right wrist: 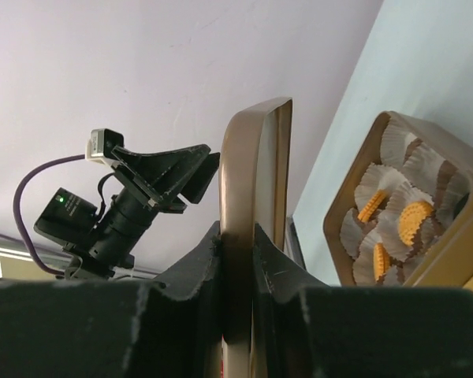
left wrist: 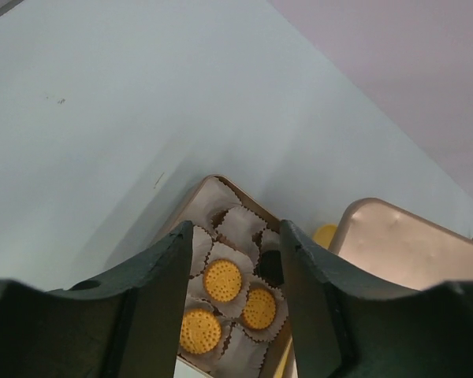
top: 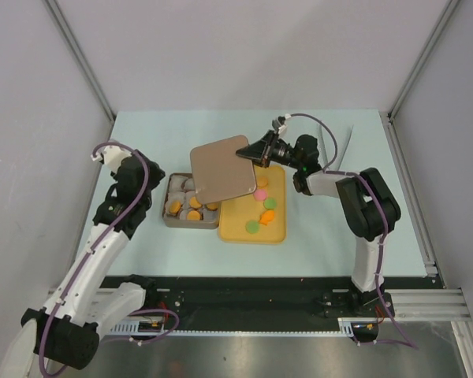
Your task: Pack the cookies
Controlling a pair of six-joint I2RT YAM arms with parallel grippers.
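Orange cookies point(left wrist: 222, 279) sit in white paper cups point(left wrist: 240, 224) inside the tin point(top: 167, 220), and several cups are bare. More cookies, orange, green and pink point(top: 262, 214), lie loose on the yellow tray point(top: 230, 233) that touches the tin's right side. Still, I judge the packing done but for the lid.

My right pincer point(right wrist: 238, 236) is clamped on one edge of the tin's lid point(top: 225, 168). The lid hangs tilted above the tin's far right corner and covers some cups from above. My left pincer point(left wrist: 236, 232) hovers left of the tin, by its far left corner, fingers partway apart, gripping nothing.

To do this well, I should bring the lid over the tin and lower it on to close it. My grip is at the very rim, so the lid can pivot, and I should move it slowly. The left pincer should move to the lid's left edge to help set it on the tin.

Open tabletop point(top: 142, 134) lies beyond the tin and to its left. The tray blocks its right, and the enclosure walls stand well off.
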